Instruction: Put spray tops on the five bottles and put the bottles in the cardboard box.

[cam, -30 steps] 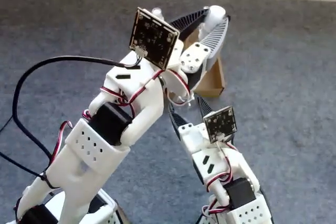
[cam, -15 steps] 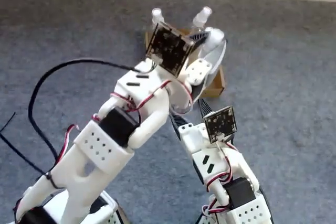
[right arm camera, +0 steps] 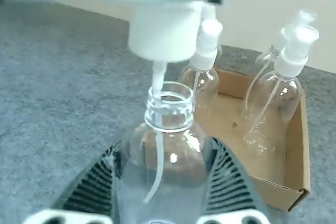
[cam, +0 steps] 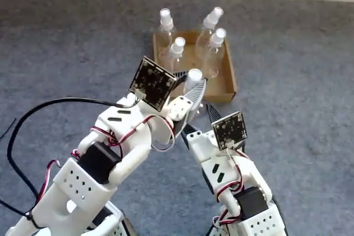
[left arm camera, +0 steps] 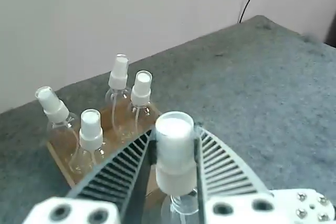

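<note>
My left gripper point(left arm camera: 175, 136) is shut on a white spray top point(left arm camera: 175, 149), held just above the open neck of a clear bottle point(right arm camera: 164, 157). The top's thin tube point(right arm camera: 157, 85) hangs down into that neck. My right gripper point(right arm camera: 165, 151) is shut on the bottle's body and holds it upright in front of the cardboard box point(cam: 225, 89). In the high view the spray top point(cam: 193, 75) sits between the left gripper's point(cam: 191, 85) fingers, just short of the box. Several capped bottles point(cam: 178, 52) stand in the box.
Grey carpet covers the table around the box, with free room on both sides. A black cable point(cam: 50, 109) loops at the left of the left arm. A pale wall runs behind the box point(left arm camera: 59, 156).
The left arm has drawn back from above the box toward the right gripper, carrying the spray top down over the held bottle. The right arm has stayed put.
</note>
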